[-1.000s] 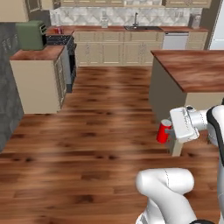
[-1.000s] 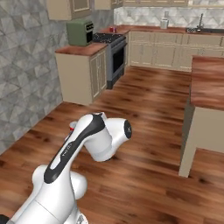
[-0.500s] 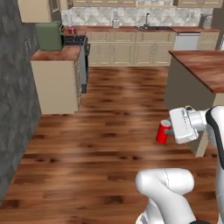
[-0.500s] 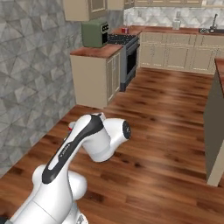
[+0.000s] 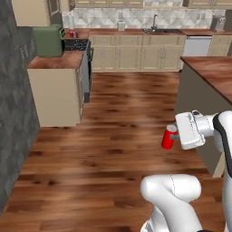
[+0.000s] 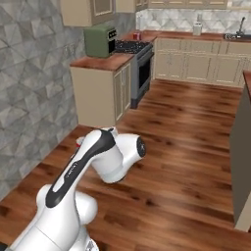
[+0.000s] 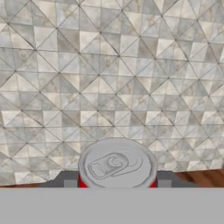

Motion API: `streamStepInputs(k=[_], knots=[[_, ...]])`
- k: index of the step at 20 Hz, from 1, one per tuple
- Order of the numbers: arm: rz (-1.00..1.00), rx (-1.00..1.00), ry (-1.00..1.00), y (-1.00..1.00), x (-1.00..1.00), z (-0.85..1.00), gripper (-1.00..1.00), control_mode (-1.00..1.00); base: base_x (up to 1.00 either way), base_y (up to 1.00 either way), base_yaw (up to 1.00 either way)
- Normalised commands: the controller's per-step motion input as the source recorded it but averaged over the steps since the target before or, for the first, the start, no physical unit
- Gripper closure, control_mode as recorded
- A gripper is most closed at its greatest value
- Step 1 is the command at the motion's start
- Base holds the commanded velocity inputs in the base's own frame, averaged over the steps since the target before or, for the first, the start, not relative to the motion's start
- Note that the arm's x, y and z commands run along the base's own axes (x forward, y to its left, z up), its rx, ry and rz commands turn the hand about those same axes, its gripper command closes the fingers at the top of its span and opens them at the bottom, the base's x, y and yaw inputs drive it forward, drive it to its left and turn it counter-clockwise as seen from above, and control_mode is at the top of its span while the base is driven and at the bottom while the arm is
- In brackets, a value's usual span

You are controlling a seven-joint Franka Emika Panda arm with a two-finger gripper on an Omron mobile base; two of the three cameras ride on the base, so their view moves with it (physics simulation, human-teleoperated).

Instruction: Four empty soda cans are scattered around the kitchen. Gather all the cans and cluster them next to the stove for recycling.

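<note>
A red soda can with a silver top hangs above the wood floor, and my gripper is shut on it from the right. In the hand view the can's silver lid sits between the two dark fingertips, facing a grey tiled wall. A sliver of the held can peeks out beside my arm. The black stove stands far off at the back left. Another red can stands on the counter just beyond it.
A green box-shaped appliance sits on the near cabinet counter beside the stove. An island counter stands close on my right. The sink is at the back wall. Wood floor lies between.
Both base views have shifted: the camera has moved, and the stove-side cabinet now looks nearer and more central, and the island further to the right. The can stays held in the shut gripper.
</note>
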Motion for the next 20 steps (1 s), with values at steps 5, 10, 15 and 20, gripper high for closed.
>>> streamStepInputs(k=[5, 10, 15, 20], knots=[[0.00, 0.00, 0.00, 0.00, 0.00, 0.00, 1.00, 1.00, 0.99, 0.00, -0.01], [0.00, 0.00, 0.00, 0.00, 0.00, 0.00, 1.00, 1.00, 0.98, 0.02, 0.00], [0.00, 0.00, 0.00, 0.00, 0.00, 0.00, 1.00, 1.00, 1.00, 0.02, -0.01], [0.00, 0.00, 0.00, 0.00, 0.00, 0.00, 1.00, 1.00, 0.95, 0.00, -0.01]])
